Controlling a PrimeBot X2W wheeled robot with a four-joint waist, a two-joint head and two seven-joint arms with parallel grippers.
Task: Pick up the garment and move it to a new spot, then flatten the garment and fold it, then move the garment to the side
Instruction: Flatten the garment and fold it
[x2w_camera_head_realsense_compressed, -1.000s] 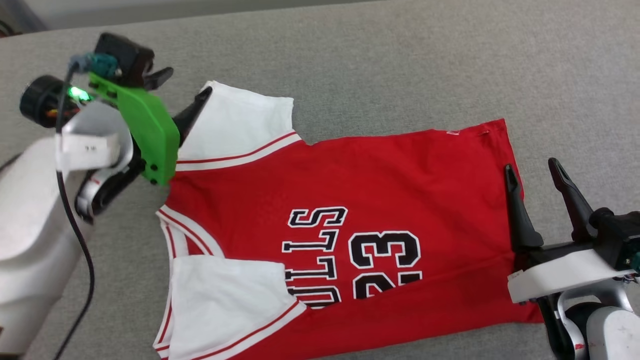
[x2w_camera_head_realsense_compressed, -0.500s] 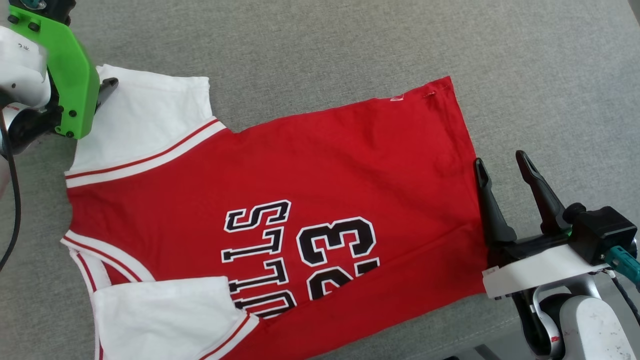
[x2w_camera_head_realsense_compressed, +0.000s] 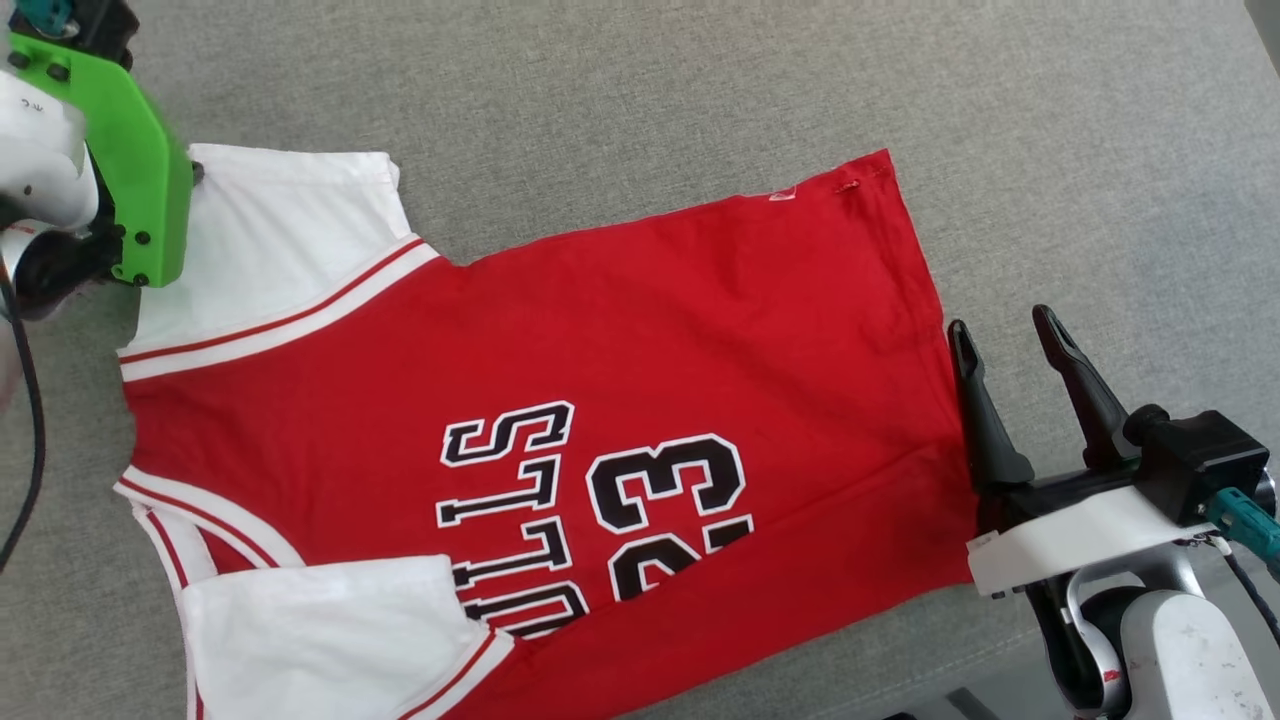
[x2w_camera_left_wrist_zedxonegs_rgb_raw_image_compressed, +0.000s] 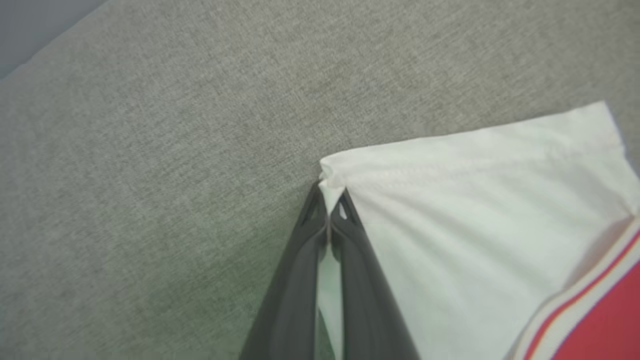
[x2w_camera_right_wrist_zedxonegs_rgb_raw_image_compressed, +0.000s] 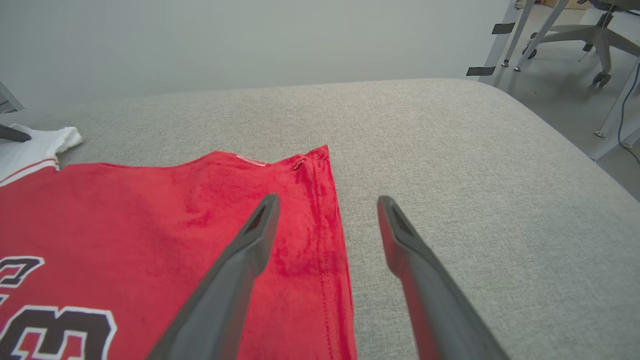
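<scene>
Now my left gripper (x2w_camera_left_wrist_zedxonegs_rgb_raw_image_compressed: 328, 220) is pinching the white sleeve corner of the garment (x2w_camera_head_realsense_compressed: 640, 330); a second ago its jaws were spread wide. My right gripper (x2w_camera_head_realsense_compressed: 1003, 330) is hovering wide apart, straddling the red hem. The garment is lying flat on the grey table (x2w_camera_head_realsense_compressed: 700, 90), showing "ULLS" and "23".

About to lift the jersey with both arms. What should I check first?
1. Left gripper shut on the white sleeve corner of the garment: ok.
2. Right gripper holding the hem: not ok, jaws open, straddling the hem edge.
3. Garment flat: not ok, the near sleeve lies folded over the lettering.
4. Both sleeve layers pinched: cannot tell.
5. Bare grey surface beyond the garment: ok.
</scene>
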